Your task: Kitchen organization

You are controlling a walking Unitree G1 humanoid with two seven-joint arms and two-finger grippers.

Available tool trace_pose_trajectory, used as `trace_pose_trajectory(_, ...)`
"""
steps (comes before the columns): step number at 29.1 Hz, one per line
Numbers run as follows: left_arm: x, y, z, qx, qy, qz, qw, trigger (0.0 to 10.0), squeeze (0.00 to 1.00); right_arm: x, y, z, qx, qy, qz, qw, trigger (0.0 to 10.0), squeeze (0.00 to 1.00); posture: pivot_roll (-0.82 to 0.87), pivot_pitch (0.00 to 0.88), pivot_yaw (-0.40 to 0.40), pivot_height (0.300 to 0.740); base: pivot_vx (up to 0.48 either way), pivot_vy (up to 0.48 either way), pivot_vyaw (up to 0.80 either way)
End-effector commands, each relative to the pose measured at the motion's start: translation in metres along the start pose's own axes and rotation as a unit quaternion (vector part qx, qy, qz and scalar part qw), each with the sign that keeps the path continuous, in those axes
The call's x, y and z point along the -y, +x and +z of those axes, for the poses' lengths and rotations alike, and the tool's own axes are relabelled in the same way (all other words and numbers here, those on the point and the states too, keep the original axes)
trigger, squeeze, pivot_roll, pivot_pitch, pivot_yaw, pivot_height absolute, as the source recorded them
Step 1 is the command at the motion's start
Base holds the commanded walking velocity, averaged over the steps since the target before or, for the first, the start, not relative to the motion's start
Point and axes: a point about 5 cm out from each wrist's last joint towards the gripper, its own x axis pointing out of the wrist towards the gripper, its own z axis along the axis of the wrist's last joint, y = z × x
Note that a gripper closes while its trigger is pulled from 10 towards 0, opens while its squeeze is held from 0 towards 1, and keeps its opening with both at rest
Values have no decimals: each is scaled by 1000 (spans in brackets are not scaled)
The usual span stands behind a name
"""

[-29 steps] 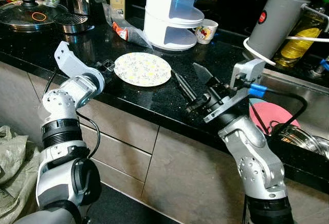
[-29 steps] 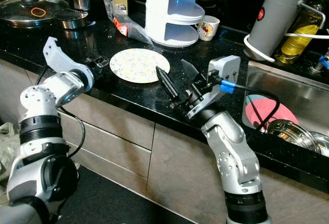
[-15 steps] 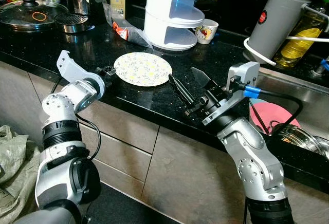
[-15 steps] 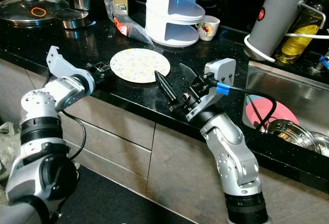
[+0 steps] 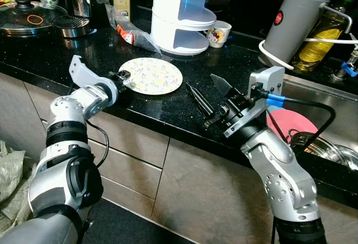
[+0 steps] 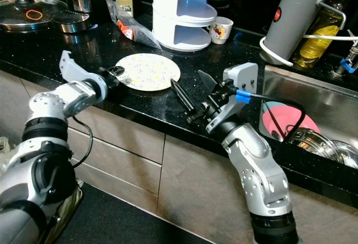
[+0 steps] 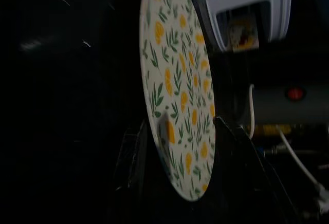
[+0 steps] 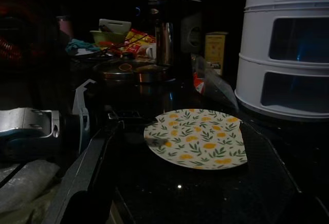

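A round plate (image 5: 154,75) with a yellow-and-green leaf pattern lies flat on the black counter (image 5: 67,54), close to its front edge. My left gripper (image 5: 124,78) is at the plate's left rim. In the left wrist view its two fingers (image 7: 134,157) stand open on either side of the plate's (image 7: 180,90) edge. My right gripper (image 5: 200,81) hovers open well above the counter to the right of the plate, fingers pointing toward it and holding nothing. The right wrist view shows the plate (image 8: 200,137) with the left gripper beside it.
A white three-tier rack (image 5: 182,14) and a small mug (image 5: 218,33) stand behind the plate. A grey jug (image 5: 291,26) and an oil bottle (image 5: 321,37) are at the back right. The sink (image 5: 313,93) holds a pink plate (image 5: 288,125) and steel bowls. A lidded pan (image 5: 25,14) sits far left.
My left gripper has moved right over the counter up to the plate's rim, fingers now astride it. The right gripper stays open near the same spot. The camera shifted slightly.
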Motion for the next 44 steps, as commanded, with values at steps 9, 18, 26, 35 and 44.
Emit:
trace_pose_trajectory(9,-1,6,-11,-35,9,-2,999,0,0,6,-5,3,-7,-8,-21,1000,10000,0,49,0,-124,740,0,0,0)
trace_pose_trajectory(18,-1,5,-7,-17,11,-11,1000,0,0,8,-5,2,-7,-7,-31,999,10000,0,52,0,-122,740,0,0,0)
trace_pose_trajectory(26,11,6,-14,-19,18,-43,999,0,0,12,-5,-2,-15,-2,-52,999,10000,0,58,0,-129,740,0,0,0)
trace_pose_trajectory(35,76,-14,0,94,179,-214,956,0,0,36,-9,-4,-11,30,-137,990,10000,0,64,0,-131,740,0,0,-513)
trace_pose_trajectory(44,92,-23,-13,104,245,-262,928,0,0,42,-10,-3,-5,35,-167,985,10000,0,65,0,-128,740,0,0,-769)
